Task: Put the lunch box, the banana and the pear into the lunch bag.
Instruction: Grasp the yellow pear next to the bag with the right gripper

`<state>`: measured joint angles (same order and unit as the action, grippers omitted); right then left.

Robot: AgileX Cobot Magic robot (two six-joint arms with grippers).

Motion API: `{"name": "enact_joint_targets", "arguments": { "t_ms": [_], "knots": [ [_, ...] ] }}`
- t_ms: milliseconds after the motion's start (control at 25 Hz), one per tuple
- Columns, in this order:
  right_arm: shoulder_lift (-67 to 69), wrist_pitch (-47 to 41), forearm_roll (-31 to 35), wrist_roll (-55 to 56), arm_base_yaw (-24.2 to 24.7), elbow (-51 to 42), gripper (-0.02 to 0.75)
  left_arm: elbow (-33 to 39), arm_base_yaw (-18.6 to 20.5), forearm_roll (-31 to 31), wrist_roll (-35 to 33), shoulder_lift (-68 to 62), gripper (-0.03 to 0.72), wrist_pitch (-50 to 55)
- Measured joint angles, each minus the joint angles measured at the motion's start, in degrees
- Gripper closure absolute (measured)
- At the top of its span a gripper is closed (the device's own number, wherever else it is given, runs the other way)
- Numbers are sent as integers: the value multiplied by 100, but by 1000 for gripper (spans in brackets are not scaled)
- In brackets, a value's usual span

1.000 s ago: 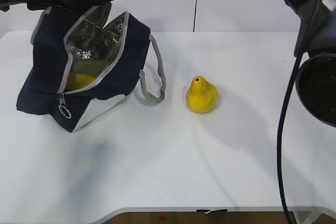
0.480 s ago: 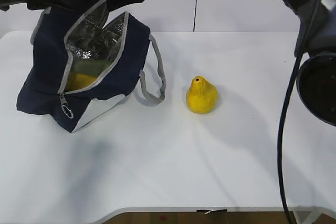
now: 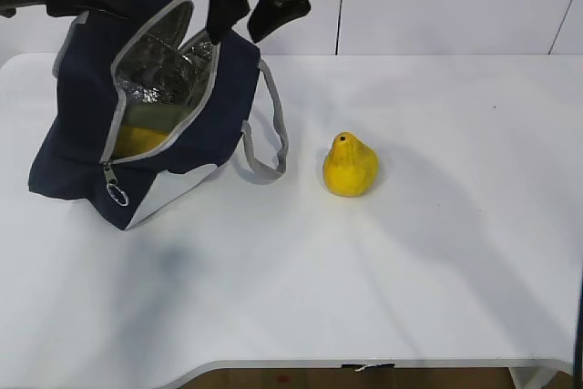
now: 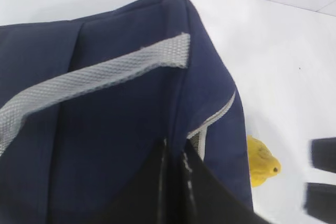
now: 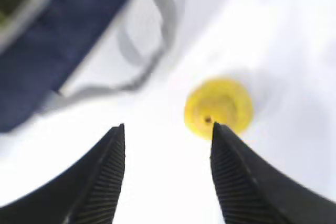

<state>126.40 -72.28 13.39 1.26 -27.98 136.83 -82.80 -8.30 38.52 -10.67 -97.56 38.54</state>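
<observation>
White table (image 3: 301, 298), white wall panels behind. Lunch bag (image 3: 82, 148) sits at the left of the table, unzipped, top gaping, silver foil lining showing. Inside the mouth: something yellow low down, likely the banana (image 3: 138, 140), and a pale greenish shape above it, probably the lunch box (image 3: 168, 118) lid; can't make out more. Grey zipper ring pull (image 3: 114, 193) hangs at the near end, one grey webbing handle (image 3: 270, 138) droops onto the table on the bag's right side.

Pear (image 3: 350, 166) stands upright on the table, right of the bag, apart from the handle loop, not in the bag.

Left pincer (image 4: 173, 182): narrow, jaws together at the bag's top edge by the zipper seam; whether fabric is pinched between them I can't tell. Right pincer (image 5: 167, 171): wide, empty, hanging in the air with the pear seen just past its right finger (image 5: 247, 182). Right wrist view is blurred.
</observation>
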Motion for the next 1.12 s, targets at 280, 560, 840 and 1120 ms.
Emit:
{"name": "enact_joint_targets", "arguments": {
  "t_ms": [280,560,840,1120],
  "knots": [
    [-1059,10,-1339,-36,0,-1797,316,0,0,0,-4,0,694,-10],
    [-1132,40,-1642,-126,0,-2813,316,0,0,10,-4,0,694,-19],
    [-904,98,-2172,-268,0,-2849,316,0,0,32,-4,0,694,-19],
    [-605,124,-2172,-404,0,-2871,316,0,-12,42,-13,0,694,-19]
  ]
}}
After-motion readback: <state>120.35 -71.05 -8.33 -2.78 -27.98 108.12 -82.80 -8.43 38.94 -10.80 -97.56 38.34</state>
